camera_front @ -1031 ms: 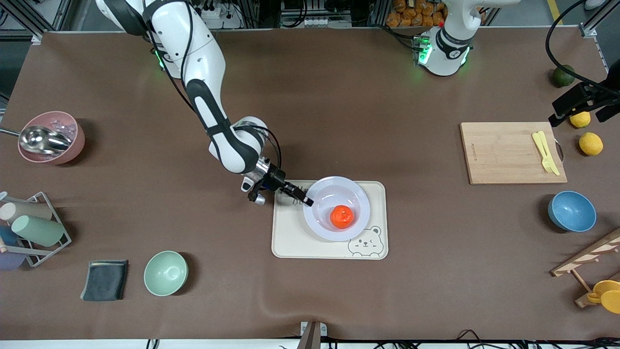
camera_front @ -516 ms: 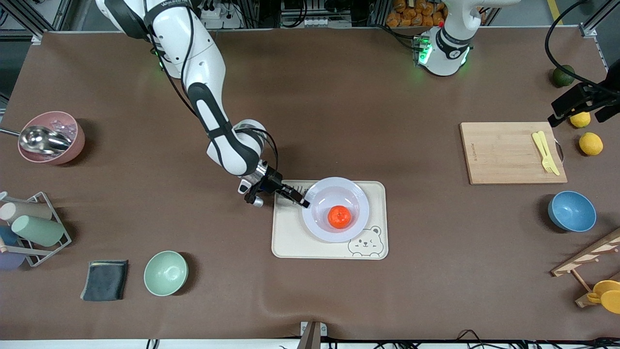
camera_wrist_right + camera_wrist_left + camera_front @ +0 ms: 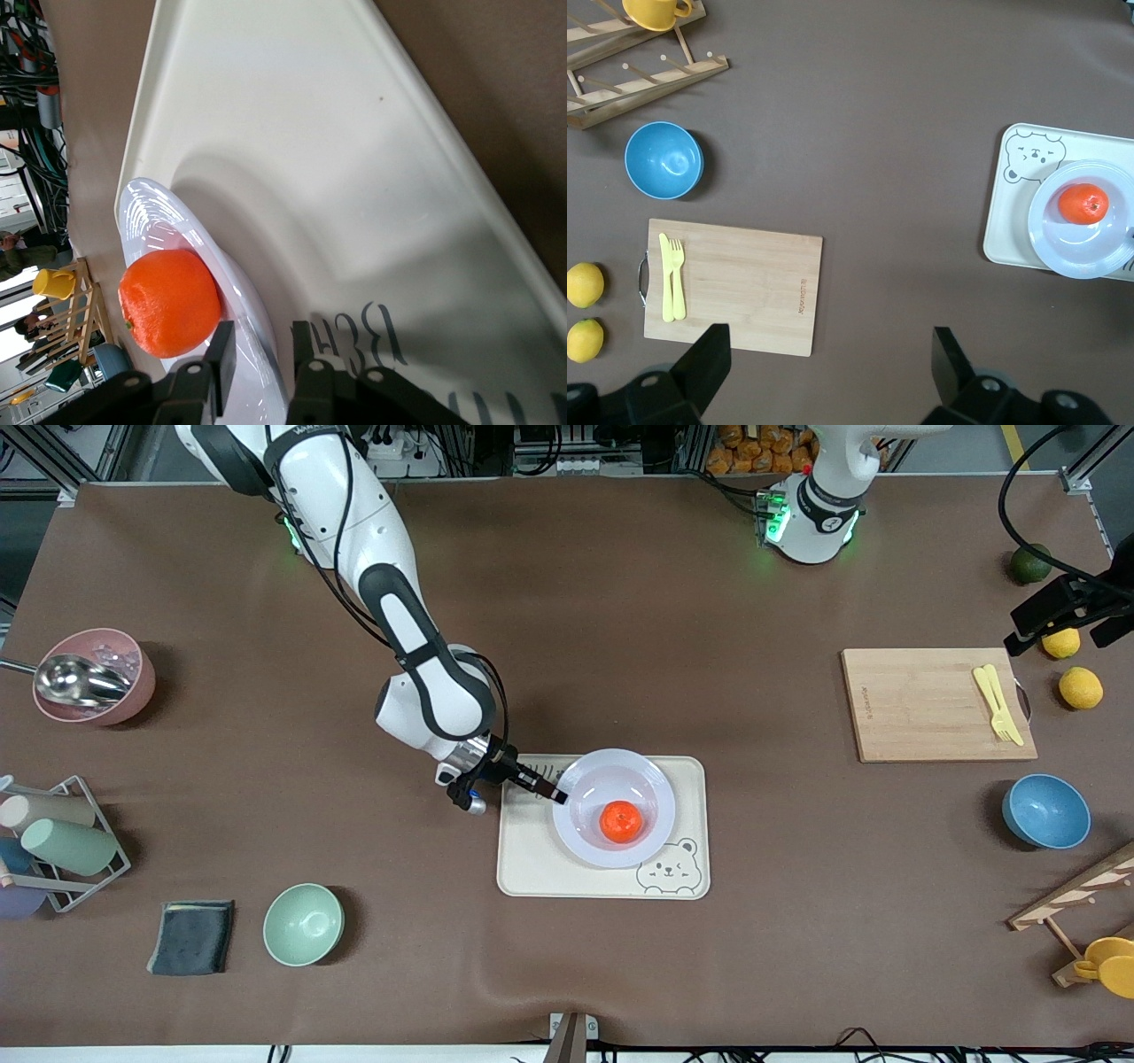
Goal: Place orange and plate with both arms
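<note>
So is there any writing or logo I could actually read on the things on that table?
"BEA", cut off by the right gripper: dark letters printed on the cream tray, in the right wrist view.
Small dark mark on the wooden cutting board: too small to read.
Lettering on the right arm's upper casing: too blurred to read.
Bear face on the tray: a drawing, no words.
</note>
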### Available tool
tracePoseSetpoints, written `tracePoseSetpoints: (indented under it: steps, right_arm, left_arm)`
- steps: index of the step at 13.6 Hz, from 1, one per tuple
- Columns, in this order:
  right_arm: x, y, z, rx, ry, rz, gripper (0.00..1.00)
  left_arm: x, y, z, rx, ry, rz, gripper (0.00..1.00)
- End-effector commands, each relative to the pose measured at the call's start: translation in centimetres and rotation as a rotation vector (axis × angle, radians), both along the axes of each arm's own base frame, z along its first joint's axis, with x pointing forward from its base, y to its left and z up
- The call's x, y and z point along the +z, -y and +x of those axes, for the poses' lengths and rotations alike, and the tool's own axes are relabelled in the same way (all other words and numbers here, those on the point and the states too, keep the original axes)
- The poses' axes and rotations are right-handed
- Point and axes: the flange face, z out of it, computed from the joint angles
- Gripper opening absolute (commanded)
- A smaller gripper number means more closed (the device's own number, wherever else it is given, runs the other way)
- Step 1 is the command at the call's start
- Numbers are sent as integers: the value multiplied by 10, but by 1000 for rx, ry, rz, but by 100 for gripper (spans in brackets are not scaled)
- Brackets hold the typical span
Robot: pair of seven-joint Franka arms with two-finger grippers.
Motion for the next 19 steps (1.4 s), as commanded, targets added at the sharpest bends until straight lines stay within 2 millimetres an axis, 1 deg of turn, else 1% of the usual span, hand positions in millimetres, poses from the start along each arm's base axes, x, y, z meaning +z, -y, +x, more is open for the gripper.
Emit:
tracePoseSetpoints:
  steps: [1,2,4,5,7,9,10,11,13,15,16,18,19]
  right_arm:
    - [7,11,10,-13,-12,-2,39]
    - [7,14,11,-9,-9,-10,45]
    - [10,18,15,-14,-21,-11,44]
    - [14,16,15,-23,-45,-9,41]
    - [21,16,20,-10,-86,-41,41]
    - [34,16,28,3,-144,-50,42]
    - [44,22,34,16,-164,-49,42]
    - [51,34,42,32,-191,-35,45]
    - [62,52,52,71,-224,-1,52]
    - [71,70,58,97,-235,-24,61]
    - [83,80,63,115,-252,-47,67]
    - [107,121,76,185,-319,-126,75]
    - [121,140,81,218,-338,-156,75]
  left_arm:
    - [5,-2,-4,-3,5,-21,100]
    - [4,-2,-4,-2,2,-21,100]
    - [5,-3,-5,-10,4,-17,100]
    - [4,-4,-4,-9,2,-17,100]
    - [5,-4,-5,-10,4,-16,100]
    - [5,-4,-5,-13,4,-14,100]
    - [5,-4,-5,-13,4,-14,100]
    - [5,-3,-5,-14,4,-12,100]
    - [5,-3,-6,-17,3,-9,100]
    - [0,-2,-6,-18,-8,-9,100]
    - [-2,-1,-6,-20,-13,-9,100]
    - [-4,1,-9,-24,-19,-8,100]
    - [-3,3,-10,-29,-16,-8,100]
